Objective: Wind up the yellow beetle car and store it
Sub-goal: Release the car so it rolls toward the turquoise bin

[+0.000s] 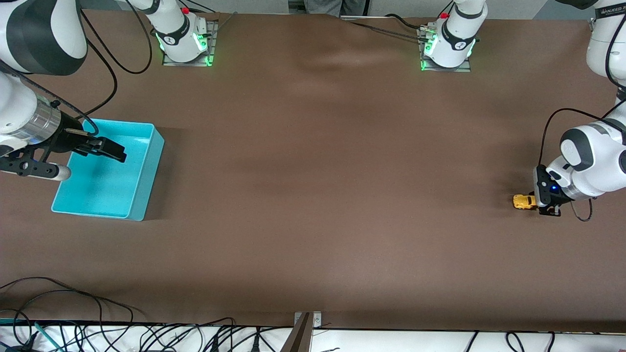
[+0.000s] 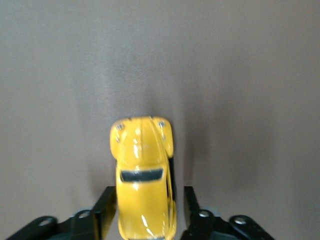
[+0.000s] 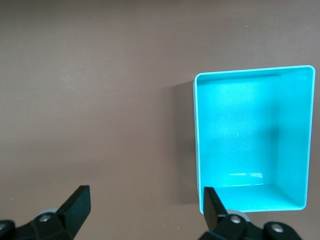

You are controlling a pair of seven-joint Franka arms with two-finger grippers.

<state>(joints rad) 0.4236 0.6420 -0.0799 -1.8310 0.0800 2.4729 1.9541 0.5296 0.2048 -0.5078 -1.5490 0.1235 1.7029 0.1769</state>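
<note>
Down low at the left arm's end of the bench, close to that edge: left hand, fingers set on either side of the rear half of the yellow beetle car. Narrow dark slivers on both flanks, so touching or just clear cannot be told; not spread far, roughly the car's own width. Car seated on the brown surface, rounded nose pointing away from the wrist, dark windscreen facing up, shadow spilling beside it. From the high camera, same car poking out from under the left hand, nose toward the right arm's end, about halfway between the edge with the arm bases and the edge nearest the front camera.

Over at the right arm's end, up in the air: right hand, fingers spread wide, holding nothing. Poised above the turquoise bin, over the part of it nearer the bases. Bin open-topped and rectangular, nothing inside, resting flat near that end's edge, well apart from the car. Bin wall plain in the right wrist view, brown surface all round.
</note>
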